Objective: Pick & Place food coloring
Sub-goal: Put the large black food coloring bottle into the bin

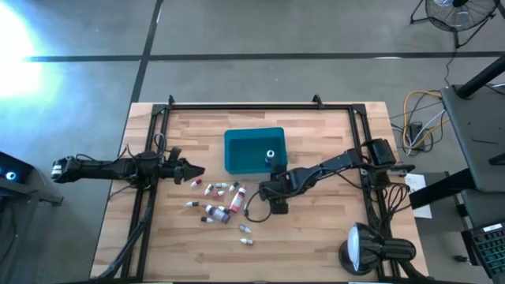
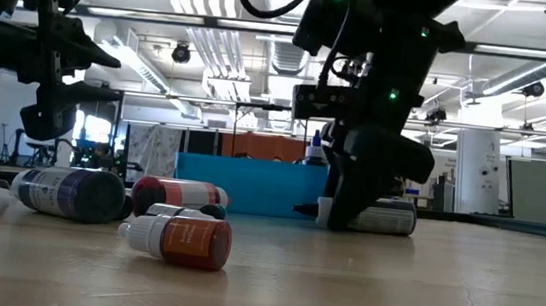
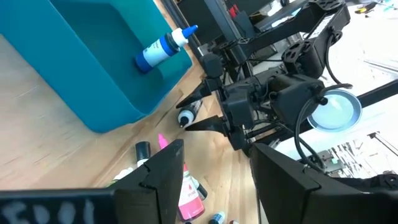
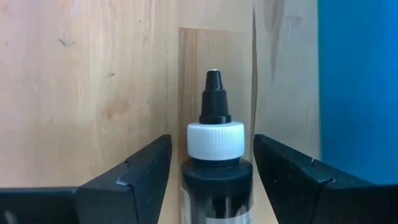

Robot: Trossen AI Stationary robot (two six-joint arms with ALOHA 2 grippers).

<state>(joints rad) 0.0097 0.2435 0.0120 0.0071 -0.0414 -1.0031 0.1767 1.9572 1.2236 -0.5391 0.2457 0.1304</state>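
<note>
Now right gripper (image 4: 211,174) low at frame centre of high view, fingers open astride black bottle (image 4: 214,155) lying on table (image 1: 316,229), long axis across the downward-pointing fingers. Left gripper (image 1: 193,171) farther, open.

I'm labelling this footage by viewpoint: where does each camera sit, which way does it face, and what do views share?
High: overhead, straight down on the table; both arms, teal bin.
Low: table height, facing the room; right tool around a lying black bottle.
Left wrist: past the open left tool toward bin, right arm.
Right wrist: between open fingers, along the wood.
Shared: that black bottle, also seen from the left wrist.
</note>
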